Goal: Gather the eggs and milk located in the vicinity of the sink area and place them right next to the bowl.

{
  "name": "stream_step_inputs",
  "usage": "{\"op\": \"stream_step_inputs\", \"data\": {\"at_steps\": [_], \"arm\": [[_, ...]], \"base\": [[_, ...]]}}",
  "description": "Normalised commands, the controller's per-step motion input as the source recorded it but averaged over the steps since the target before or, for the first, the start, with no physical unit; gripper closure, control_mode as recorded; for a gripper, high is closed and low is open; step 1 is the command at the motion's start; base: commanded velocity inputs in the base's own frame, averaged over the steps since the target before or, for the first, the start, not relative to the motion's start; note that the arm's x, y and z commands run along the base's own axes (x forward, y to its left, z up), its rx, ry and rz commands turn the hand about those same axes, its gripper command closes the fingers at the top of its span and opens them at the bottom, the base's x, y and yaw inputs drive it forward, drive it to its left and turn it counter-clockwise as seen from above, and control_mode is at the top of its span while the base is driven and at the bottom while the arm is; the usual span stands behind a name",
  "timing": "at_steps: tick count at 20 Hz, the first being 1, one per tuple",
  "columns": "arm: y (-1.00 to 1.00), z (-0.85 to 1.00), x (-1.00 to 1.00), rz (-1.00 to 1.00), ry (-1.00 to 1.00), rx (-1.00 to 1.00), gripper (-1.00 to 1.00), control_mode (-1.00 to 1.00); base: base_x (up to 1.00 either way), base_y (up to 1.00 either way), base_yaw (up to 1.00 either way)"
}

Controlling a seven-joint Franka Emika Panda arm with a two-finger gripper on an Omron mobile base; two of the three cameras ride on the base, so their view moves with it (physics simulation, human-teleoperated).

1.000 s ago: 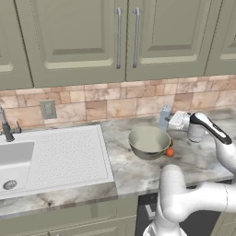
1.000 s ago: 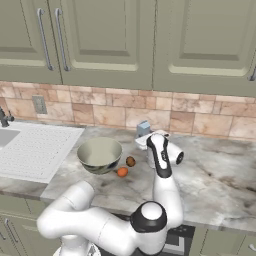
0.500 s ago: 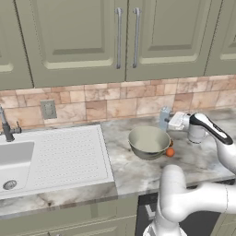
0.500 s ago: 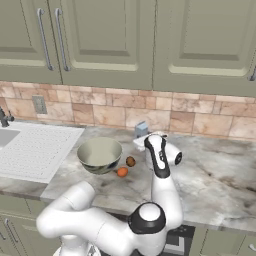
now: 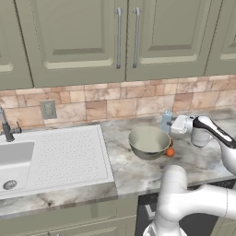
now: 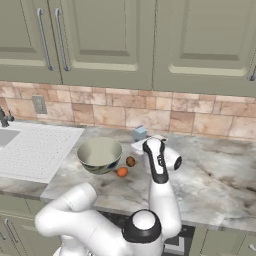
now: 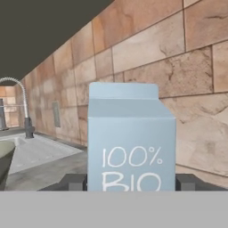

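Observation:
The milk, a pale blue carton printed "100% BIO", stands upright between my gripper's two dark fingertips, which are shut on its sides. In the base views the milk is held by the gripper just behind the right rim of the grey-green bowl, close to the tiled wall. Two orange-brown eggs lie on the counter at the bowl's right side. Whether the carton's base touches the counter is hidden.
The white sink basin with its ribbed drainboard and dark tap lies to the left. Closed cabinets hang overhead. The marble counter stretches to the right of the arm.
The hand with the milk has crept slightly towards the bowl. The bowl and the eggs have not moved.

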Motion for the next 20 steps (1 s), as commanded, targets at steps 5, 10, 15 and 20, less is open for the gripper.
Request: {"op": "stream_step_inputs", "data": {"at_steps": [5,10,15,20], "arm": [[0.17,0.0,-0.02,0.0,0.0,0.0,1.0,-1.0],[0.13,0.0,0.0,0.0,0.0,0.0,1.0,-1.0],[0.02,-0.01,-0.09,0.0,0.02,0.0,1.0,-1.0],[0.0,0.0,-0.17,0.0,0.01,0.0,1.0,-1.0]], "base": [[0.0,0.0,0.0],[0.0,0.0,0.0],[0.0,0.0,0.0],[0.0,0.0,0.0]]}}
